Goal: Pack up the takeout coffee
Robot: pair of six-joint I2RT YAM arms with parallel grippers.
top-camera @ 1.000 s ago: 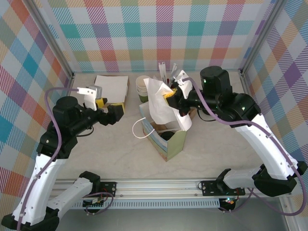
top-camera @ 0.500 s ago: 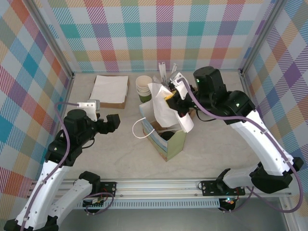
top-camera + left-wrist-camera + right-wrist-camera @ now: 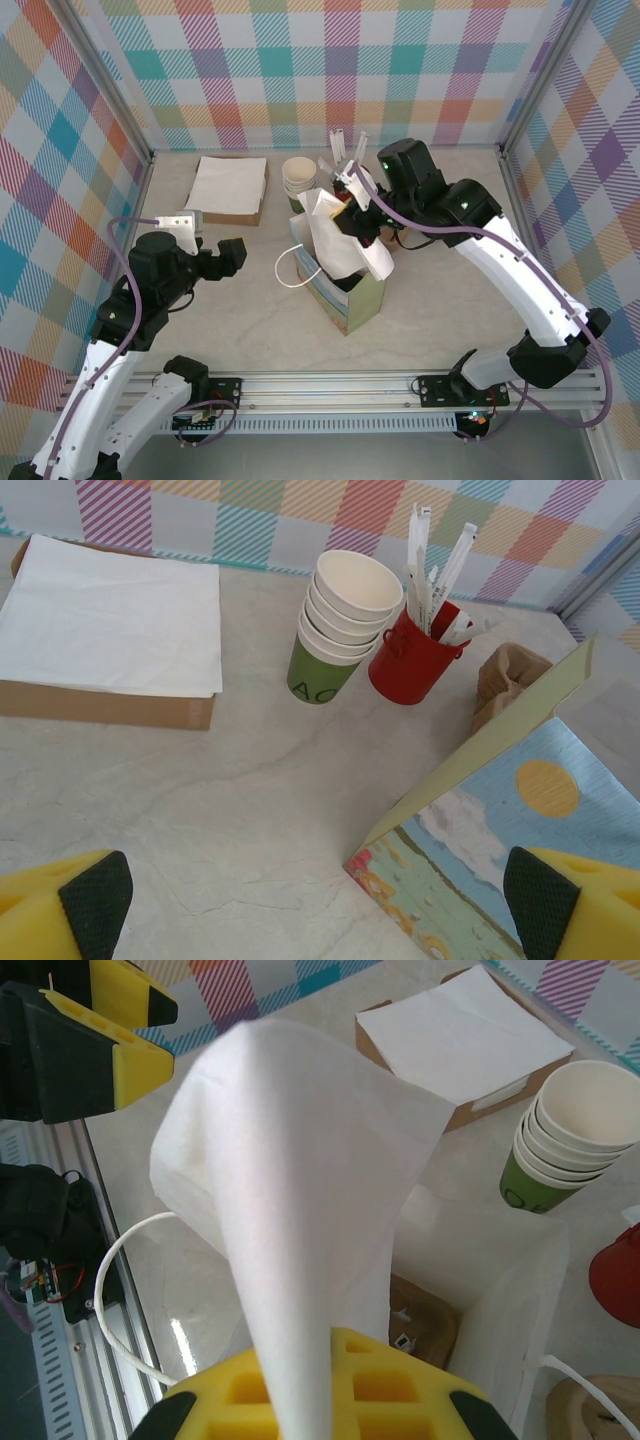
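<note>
Wide-open left jaws over bare table [image 3: 240, 315], room to spare beside bag [image 3: 366, 298]; right jaws pinched onto white paper [image 3: 335, 240] above bag's top edge.

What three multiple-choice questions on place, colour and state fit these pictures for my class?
1. Where is the red cup? A beside the stack of cups; B on top of that stack; C far from that stack.
2. What colour is the stack's lowest cup? A blue; B green; C black.
3. How is the left hand? A open, empty; B shut, empty; C shut on something.
Answers: A, they stand side by side; B, green shows below the rims; A, fingers wide apart, nothing between.
</note>
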